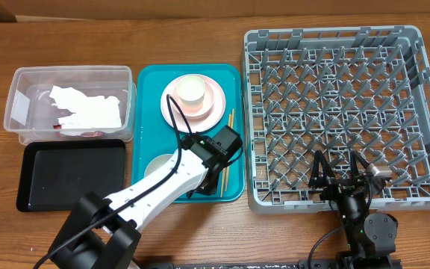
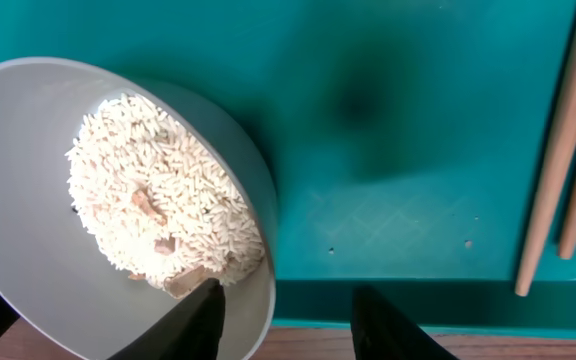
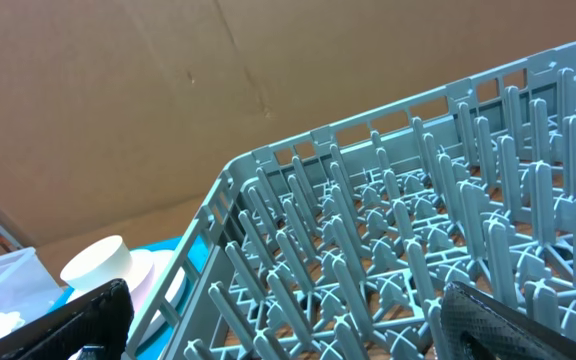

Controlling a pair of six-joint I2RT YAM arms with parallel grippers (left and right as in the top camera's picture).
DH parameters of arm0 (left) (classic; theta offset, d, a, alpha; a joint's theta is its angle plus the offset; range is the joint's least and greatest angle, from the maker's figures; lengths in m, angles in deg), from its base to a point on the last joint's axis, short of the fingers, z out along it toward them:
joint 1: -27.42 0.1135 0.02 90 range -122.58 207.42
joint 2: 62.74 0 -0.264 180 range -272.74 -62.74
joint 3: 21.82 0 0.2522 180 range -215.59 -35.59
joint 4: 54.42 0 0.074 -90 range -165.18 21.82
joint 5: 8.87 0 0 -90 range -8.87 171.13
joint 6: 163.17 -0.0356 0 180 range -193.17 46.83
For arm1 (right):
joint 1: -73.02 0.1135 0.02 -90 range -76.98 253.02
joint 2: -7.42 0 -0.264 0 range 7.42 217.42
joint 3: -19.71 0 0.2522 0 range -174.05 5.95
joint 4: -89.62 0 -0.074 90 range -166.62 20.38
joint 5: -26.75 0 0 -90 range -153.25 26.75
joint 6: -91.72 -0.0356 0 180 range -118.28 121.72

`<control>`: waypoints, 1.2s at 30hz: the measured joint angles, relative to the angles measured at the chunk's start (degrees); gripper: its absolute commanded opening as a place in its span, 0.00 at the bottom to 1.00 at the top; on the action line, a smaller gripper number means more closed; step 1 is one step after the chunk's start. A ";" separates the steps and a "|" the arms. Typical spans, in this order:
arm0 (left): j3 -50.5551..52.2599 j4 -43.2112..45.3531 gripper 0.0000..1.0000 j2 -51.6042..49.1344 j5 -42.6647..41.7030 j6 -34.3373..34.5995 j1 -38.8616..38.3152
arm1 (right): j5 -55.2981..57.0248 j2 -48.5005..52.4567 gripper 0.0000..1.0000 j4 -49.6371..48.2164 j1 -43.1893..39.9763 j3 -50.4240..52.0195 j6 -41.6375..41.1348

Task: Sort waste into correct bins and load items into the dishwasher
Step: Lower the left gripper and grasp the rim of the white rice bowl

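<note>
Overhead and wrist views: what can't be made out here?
Rice bowl: overhead, mostly under the left arm; left wrist, cut by frame edges.
Chopsticks: left wrist, upper ends beyond the top edge.
Red scrap in the clear tub: overhead, too small to identify.

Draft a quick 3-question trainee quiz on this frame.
1. Multiple choice: the cup stands A) in the tub, B) on the plate, C) on the black tray.
2. True or false: the rack holds no dishes.
3. Fill in: the bowl at the left end effector holds ____.
Key: 1 B; 2 true; 3 rice.
</note>
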 measured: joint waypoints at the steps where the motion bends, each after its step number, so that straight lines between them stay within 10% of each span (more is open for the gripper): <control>1: 0.13 0.17 0.40 0.00 0.26 0.02 0.00 | -0.02 0.00 1.00 -0.04 0.00 0.00 0.00; 36: 4.59 6.16 0.25 0.02 1.33 1.49 0.00 | -0.02 0.00 1.00 -0.02 0.00 0.00 -0.02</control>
